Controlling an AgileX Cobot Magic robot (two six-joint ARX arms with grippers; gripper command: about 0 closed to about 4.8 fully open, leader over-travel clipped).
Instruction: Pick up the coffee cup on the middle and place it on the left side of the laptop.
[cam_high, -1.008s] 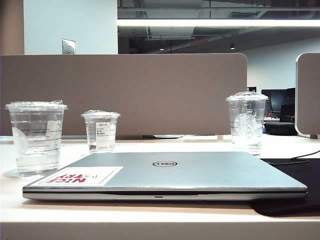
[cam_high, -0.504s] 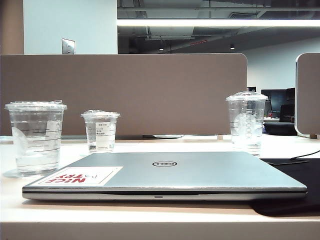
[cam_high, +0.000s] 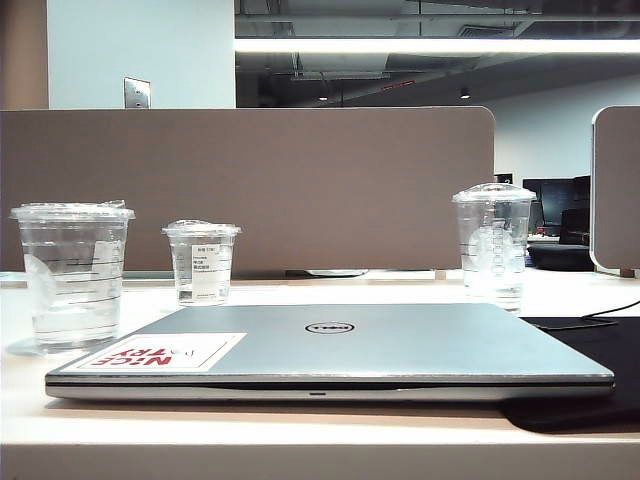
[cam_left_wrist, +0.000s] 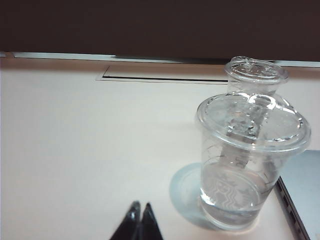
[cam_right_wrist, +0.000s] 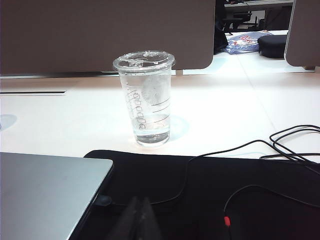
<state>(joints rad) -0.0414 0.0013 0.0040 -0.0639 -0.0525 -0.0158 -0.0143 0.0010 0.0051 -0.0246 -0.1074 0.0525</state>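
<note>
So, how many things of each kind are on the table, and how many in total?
Cups: 3: coffee cup, small cup, tall cup
Laptops: 1: laptop
Black mats: 1: mat
Cables: 2: black cables
Total: 7
Left gripper and right gripper are both shut, low near the table's front.

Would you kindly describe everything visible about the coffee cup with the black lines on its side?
The coffee cup is clear plastic with a flat clear lid and black horizontal lines printed on its side. A faint round logo shows on its wall, and a little clear liquid appears to sit at the bottom. It stands upright on the white table, left of the laptop, close beside its sticker corner. Nothing grips it.
</note>
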